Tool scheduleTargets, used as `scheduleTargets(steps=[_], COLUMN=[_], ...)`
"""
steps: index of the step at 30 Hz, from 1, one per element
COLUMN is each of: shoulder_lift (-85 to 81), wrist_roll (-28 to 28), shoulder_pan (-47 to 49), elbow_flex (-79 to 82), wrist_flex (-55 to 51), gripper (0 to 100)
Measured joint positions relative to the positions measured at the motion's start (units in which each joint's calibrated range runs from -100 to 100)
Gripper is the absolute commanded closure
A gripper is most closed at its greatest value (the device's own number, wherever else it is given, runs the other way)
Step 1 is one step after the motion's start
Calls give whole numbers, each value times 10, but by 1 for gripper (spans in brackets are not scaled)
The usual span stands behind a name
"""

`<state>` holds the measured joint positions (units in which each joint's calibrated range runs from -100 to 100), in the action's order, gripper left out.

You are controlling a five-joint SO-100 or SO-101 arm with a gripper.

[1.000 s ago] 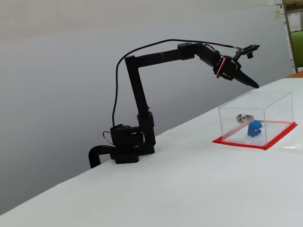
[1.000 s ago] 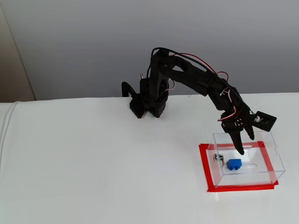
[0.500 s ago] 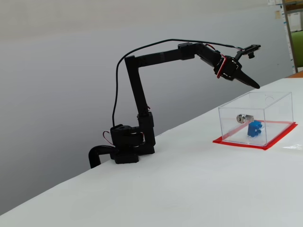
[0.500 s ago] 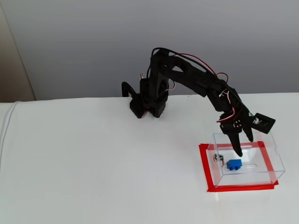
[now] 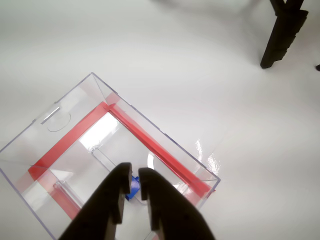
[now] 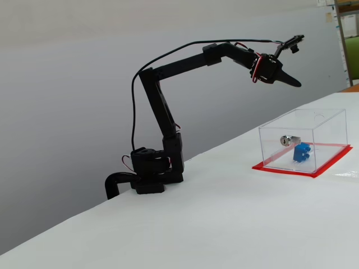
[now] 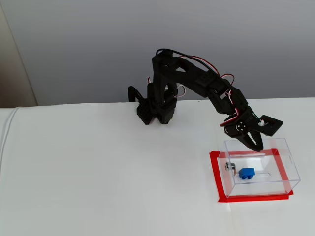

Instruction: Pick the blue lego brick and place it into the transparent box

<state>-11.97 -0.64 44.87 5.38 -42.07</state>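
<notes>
Counter [image 6: 224,224] surface, plain white, carries everything in both fixed views, with a grey wall behind it. Next in size is the black arm [image 6: 162,112], clamped by its base [image 7: 155,110] at the counter's far edge and reaching out toward the transparent box [image 6: 303,140]. Compared with a second ago the arm has risen: in a fixed view the claw [image 6: 291,82] sat lower and pointed steeply down at the box, whereas now it stands higher and lies flatter, well clear above the box top. In the other fixed view the claw [image 7: 257,144] has pulled back from over the middle of the box to its far rim.

The transparent box rests on its red base border [image 7: 216,177] and has not shifted. Through the clear wall a small silver lock cylinder [image 6: 287,140] shows. The blue lego brick [image 6: 301,152] lies inside the box on its floor, just beside the lock, in the same spot as before; it is also seen from above [image 7: 246,172].

In the wrist view the claw [image 5: 134,176] hangs over the open box [image 5: 75,100], its two dark fingers [image 5: 152,195] nearly together with only a thin gap and nothing held between them. A bit of the brick [image 5: 132,187] peeks out just beyond the fingertips.
</notes>
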Motion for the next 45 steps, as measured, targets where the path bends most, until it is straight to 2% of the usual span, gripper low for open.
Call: scheduleTargets(steps=[10, 16, 31, 45], shoulder_lift=[-131, -249, -534, -717], wrist_roll=[-3, -3, -1, 0], shoulder_pan=[-109, -231, -466, -581], elbow_flex=[82, 157, 427, 648], wrist_flex=[0, 0, 0, 0], gripper=[98, 98, 99, 99])
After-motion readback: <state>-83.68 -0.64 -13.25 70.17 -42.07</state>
